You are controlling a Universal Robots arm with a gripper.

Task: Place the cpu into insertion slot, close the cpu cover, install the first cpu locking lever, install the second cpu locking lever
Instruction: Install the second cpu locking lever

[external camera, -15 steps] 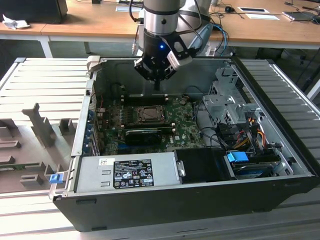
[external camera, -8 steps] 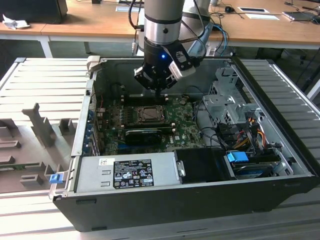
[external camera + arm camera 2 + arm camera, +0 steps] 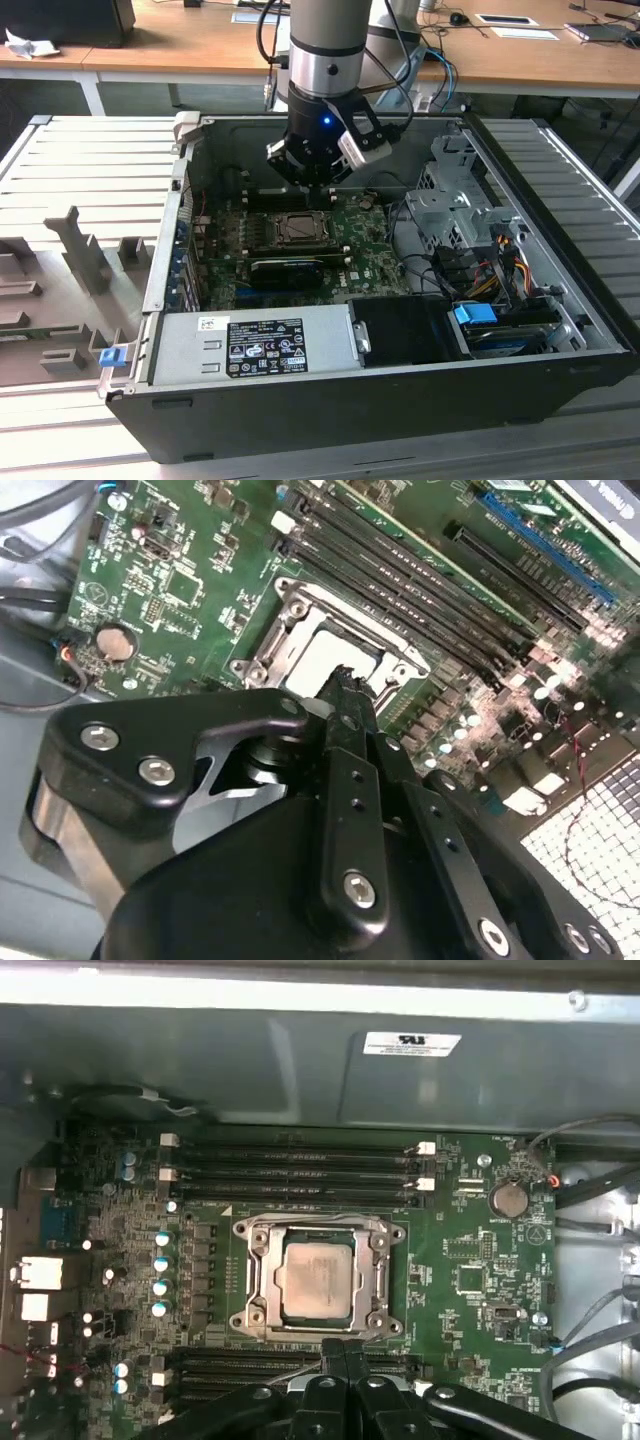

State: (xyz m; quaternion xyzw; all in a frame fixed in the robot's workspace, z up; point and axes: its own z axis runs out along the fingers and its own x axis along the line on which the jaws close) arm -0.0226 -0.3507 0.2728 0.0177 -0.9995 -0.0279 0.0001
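Note:
The cpu [image 3: 318,1280] lies flat in the insertion slot [image 3: 245,1318] on the green motherboard, its pale metal top showing. The cpu cover [image 3: 372,1278] lies down around the chip as a silver frame. My gripper [image 3: 345,1348] hangs just above the board at the socket's edge, beside the memory slots, with its black fingers pressed together and nothing between them. In the second wrist view the fingertips [image 3: 345,685] overlap the cpu [image 3: 318,652]. In the exterior view the gripper [image 3: 320,196] sits directly over the socket and cpu [image 3: 298,229] inside the open computer case.
Black memory slots [image 3: 300,1165] flank the socket on two sides. A black expansion card [image 3: 290,268], the grey power supply [image 3: 255,345], a drive cage [image 3: 450,200] and loose cables [image 3: 500,260] crowd the case. A coin battery [image 3: 512,1198] sits on the board.

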